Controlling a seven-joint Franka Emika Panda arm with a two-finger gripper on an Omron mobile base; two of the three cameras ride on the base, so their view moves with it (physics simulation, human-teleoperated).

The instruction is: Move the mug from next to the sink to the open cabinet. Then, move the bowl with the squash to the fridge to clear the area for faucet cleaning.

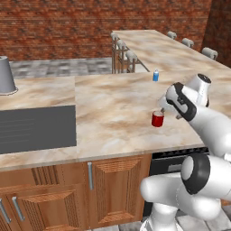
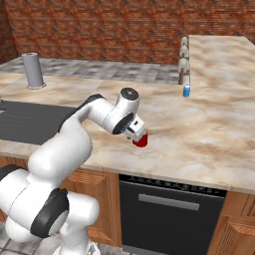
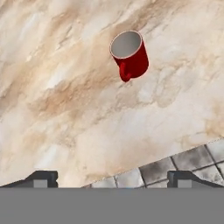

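Observation:
The red mug (image 1: 157,119) (image 2: 141,140) (image 3: 130,54) stands upright on the marble counter (image 1: 113,103), near its front edge. My gripper (image 1: 166,108) (image 2: 138,132) (image 3: 113,177) hovers just above and beside the mug, pointing down at it. It is open: the fingertips (image 3: 41,177) stand far apart with nothing between them, and the mug lies ahead of them. To the left lies the sink's dark grey panel (image 1: 36,128) (image 2: 25,122). The bowl, squash, fridge, open cabinet and faucet are out of view.
A small blue can (image 1: 155,76) (image 2: 186,91) stands farther back on the counter. A tall grey cylinder (image 1: 5,74) (image 2: 32,69) stands behind the sink panel. Stools (image 1: 122,52) line the far counter wing. A dark appliance front (image 2: 169,209) sits below the counter edge.

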